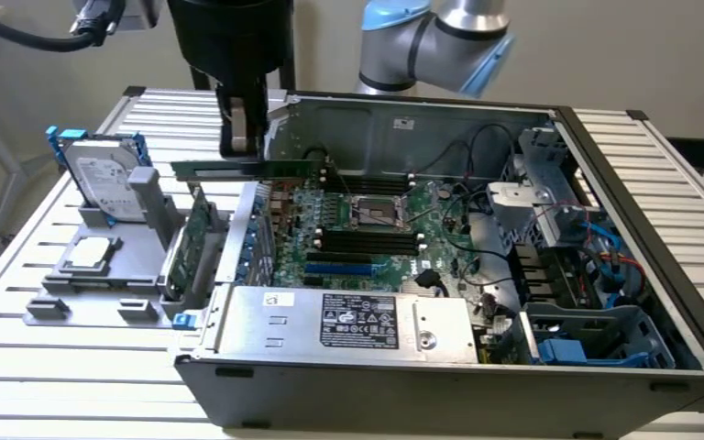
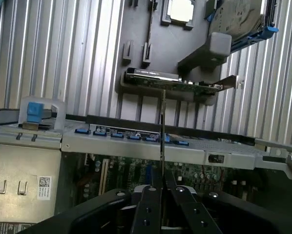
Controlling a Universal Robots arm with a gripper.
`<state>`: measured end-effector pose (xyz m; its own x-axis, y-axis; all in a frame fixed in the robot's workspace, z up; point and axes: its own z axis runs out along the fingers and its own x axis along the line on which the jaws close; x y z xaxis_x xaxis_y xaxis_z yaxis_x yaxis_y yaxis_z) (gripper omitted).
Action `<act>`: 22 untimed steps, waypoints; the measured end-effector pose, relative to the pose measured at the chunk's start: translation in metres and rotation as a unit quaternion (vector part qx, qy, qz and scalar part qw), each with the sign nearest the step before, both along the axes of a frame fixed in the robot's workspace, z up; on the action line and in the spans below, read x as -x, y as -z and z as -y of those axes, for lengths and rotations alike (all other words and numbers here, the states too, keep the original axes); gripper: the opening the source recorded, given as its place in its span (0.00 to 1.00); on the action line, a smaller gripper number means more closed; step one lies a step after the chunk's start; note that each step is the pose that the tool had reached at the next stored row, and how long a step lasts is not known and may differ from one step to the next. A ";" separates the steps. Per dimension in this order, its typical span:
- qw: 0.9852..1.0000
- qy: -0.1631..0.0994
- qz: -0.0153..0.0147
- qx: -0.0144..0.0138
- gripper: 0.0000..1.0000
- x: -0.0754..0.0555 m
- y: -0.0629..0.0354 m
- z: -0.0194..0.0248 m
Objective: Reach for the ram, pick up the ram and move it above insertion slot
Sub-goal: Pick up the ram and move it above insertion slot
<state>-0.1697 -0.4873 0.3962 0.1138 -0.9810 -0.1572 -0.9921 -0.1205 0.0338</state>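
Observation:
The ram (image 1: 254, 170), a long thin green stick, hangs level in the air with my gripper (image 1: 242, 148) shut on its top edge. It sits above the left wall of the open computer case (image 1: 475, 376), part over the grey holder tray and part over the motherboard. The black memory slots (image 1: 365, 243) lie lower and toward the exterior view's right of the stick. In the wrist view the ram (image 2: 162, 126) appears edge-on as a thin line running out from between my fingers (image 2: 148, 204), with the case wall and motherboard beneath.
A taller green expansion card (image 1: 199, 243) stands upright in the grey holder tray (image 1: 95, 275), close below the ram's left end. A hard drive (image 1: 102, 179) and a processor chip (image 1: 89, 257) sit on that tray. Cables and a drive cage (image 1: 560, 183) crowd the case's right side.

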 end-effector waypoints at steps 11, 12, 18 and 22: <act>1.000 0.000 0.000 -0.001 0.13 -0.046 0.0002 -0.0077; 1.000 0.000 0.000 -0.001 0.13 -0.048 0.0004 -0.0102; 1.000 0.000 0.000 0.000 0.13 -0.057 0.0025 -0.0290; 1.000 0.000 0.000 -0.001 0.13 -0.061 0.0043 -0.0436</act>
